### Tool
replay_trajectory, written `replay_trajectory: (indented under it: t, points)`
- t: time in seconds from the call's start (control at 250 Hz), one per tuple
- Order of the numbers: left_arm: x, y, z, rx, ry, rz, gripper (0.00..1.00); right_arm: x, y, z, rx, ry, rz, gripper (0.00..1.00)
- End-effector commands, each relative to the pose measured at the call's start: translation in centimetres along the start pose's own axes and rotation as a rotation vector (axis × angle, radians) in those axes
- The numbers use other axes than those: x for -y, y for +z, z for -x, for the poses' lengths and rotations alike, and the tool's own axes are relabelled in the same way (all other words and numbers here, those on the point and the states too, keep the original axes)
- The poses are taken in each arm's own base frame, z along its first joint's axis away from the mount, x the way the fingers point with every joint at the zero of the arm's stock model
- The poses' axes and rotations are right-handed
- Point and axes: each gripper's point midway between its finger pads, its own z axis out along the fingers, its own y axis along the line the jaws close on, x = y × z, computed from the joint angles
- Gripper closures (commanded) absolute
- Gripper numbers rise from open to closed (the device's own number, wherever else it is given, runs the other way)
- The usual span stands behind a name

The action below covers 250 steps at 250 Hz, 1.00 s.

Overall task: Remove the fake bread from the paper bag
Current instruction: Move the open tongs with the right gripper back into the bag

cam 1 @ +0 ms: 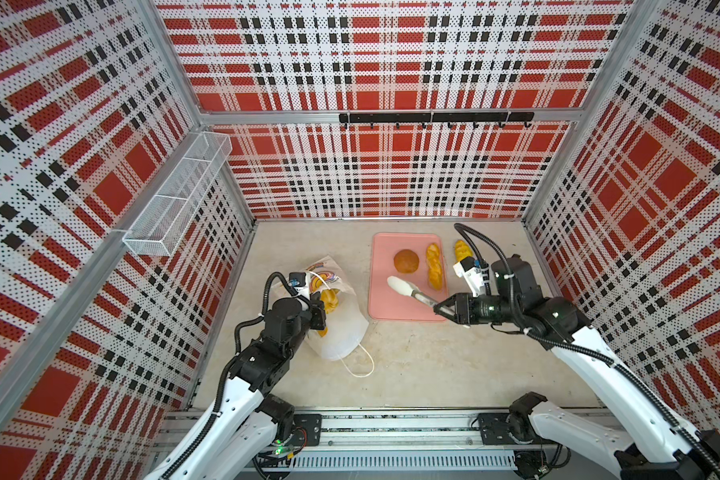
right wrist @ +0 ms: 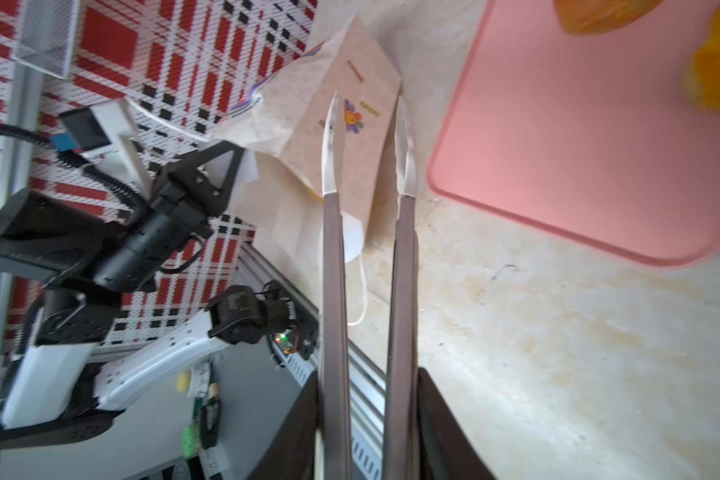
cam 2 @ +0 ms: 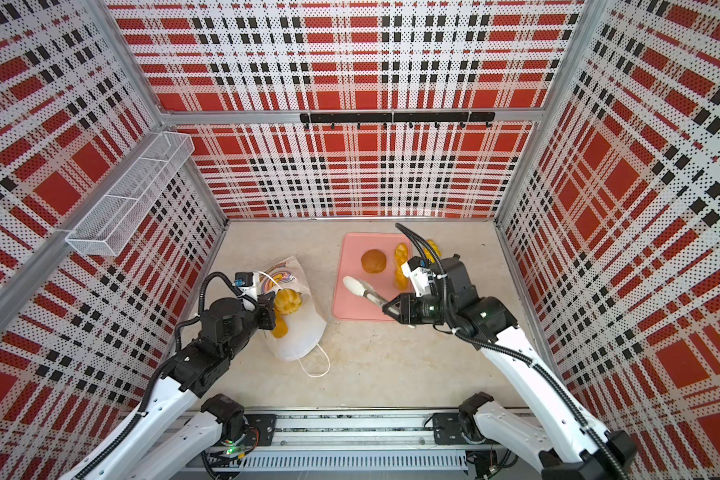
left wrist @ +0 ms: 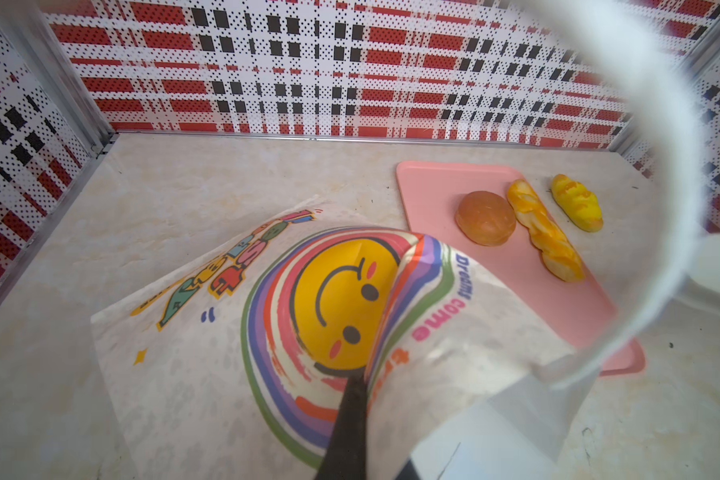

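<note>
Plaid walls (cam 1: 375, 62) of red, black and white close in a pale marbled surface (cam 1: 433, 365) on three sides. A wire basket (cam 1: 179, 191) hangs on the left wall, and a black hook rail (cam 1: 435, 117) runs across the back wall.

Near the surface's left edge the paper bag (cam 1: 341, 328) lies on its side, with one cord handle (cam 1: 362, 365) trailing toward the front edge. The left jaws are pinched shut on the bag's paper. Two golden breads show in its opening: a ridged roll (cam 2: 287, 301) and a smaller piece (cam 2: 279, 328) partly hidden by the arm.

Right of the middle, toward the back edge, sits a pink tray (cam 1: 391, 307) carrying a round bun (cam 1: 406, 261) and a braided stick (cam 1: 434, 266). A long loaf (cam 1: 461, 251) lies on the surface just beside the tray's right rim. The right jaws are clamped on metal tongs (cam 1: 404, 287), whose white tips stand slightly apart and appear over the tray in both top views.
</note>
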Motion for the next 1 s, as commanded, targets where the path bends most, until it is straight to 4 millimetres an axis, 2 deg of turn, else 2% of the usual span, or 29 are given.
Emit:
replay_trajectory:
  t: [0.0,0.16,0.308,0.472,0.76,0.912,0.996]
  points:
    - [-0.1,0.0,-0.1,0.014,-0.022,0.002,1.0,-3.5,0.8,-0.7,0.037,0.021,0.107,0.63]
    - [-0.2,0.1,-0.1,0.018,-0.024,0.011,1.0,-6.4,2.9,-4.4,-0.049,-0.018,0.152,0.62]
    - [0.0,0.3,-0.1,0.013,-0.022,0.006,1.0,-8.7,5.3,-5.4,-0.076,-0.026,0.209,0.62]
    - [0.0,0.4,-0.2,0.014,-0.025,0.003,1.0,-9.5,8.7,-4.0,-0.02,0.041,0.266,0.61]
    - [0.0,0.5,0.1,0.023,-0.027,0.0,1.0,-8.1,15.9,-2.0,0.051,0.195,0.261,0.62]
    - [0.1,0.6,0.1,0.024,-0.027,-0.004,1.0,-7.5,18.1,-1.4,0.082,0.259,0.28,0.62]
    - [0.2,0.6,0.1,0.024,-0.028,-0.01,1.0,-7.8,18.9,-0.9,0.096,0.262,0.297,0.61]
